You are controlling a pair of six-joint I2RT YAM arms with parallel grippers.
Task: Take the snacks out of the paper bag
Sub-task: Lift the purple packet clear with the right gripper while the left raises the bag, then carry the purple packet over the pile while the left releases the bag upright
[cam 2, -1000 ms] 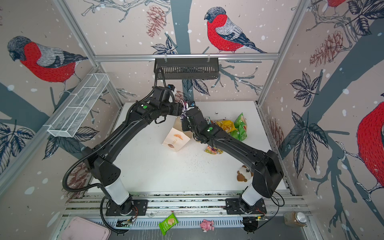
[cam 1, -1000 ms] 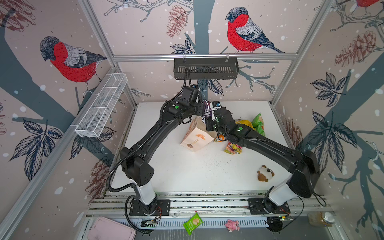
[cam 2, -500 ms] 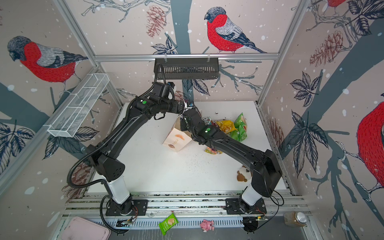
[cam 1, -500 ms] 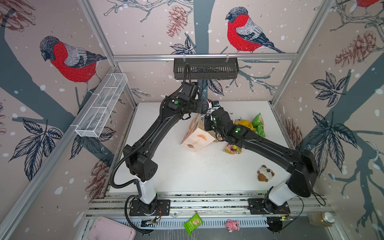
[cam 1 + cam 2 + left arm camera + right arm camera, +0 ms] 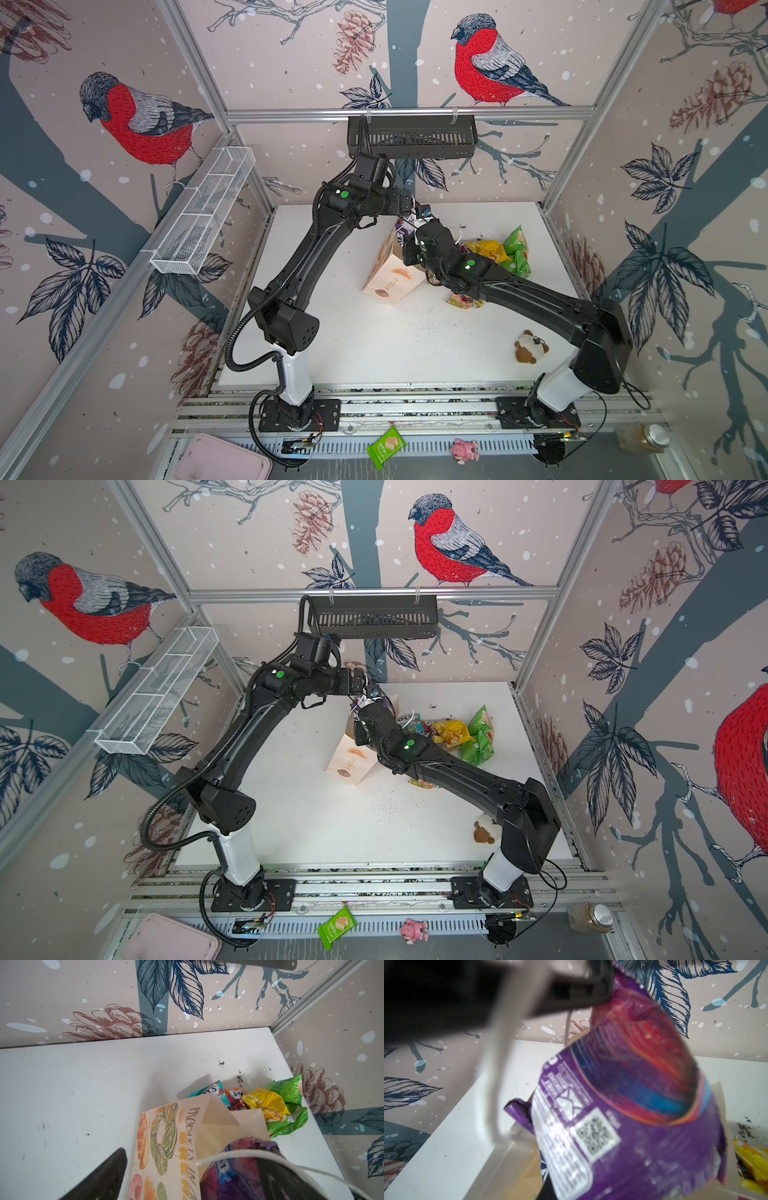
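The paper bag (image 5: 388,276) leans on the white surface (image 5: 374,353), a little toward 12 o'clock from the middle. Its base points to 7 o'clock and its open mouth to 1 o'clock, and both arms meet over that mouth.

The left claw (image 5: 191,1155) hangs just over the rim on the 12 o'clock side. Its fingers are spread as wide as they go, with nothing pinched between them. In the left wrist view the bag's printed side and folded rim sit in the gap.

A purple packet (image 5: 633,1105) stands up out of the mouth, close against one finger (image 5: 280,1178) of the left claw. A white cord handle (image 5: 239,1154) runs across the packet and over that finger.

The right claw (image 5: 404,232) comes in from 4 o'clock and is nearly closed. Its fingertips are hidden behind the purple packet, which fills the right wrist view and appears gripped by its lower end.

More snacks (image 5: 498,253), yellow, green, teal and orange, lie heaped on the surface just beside the bag at 3 o'clock. Another packet (image 5: 464,300) lies at 4 o'clock, under the right arm.
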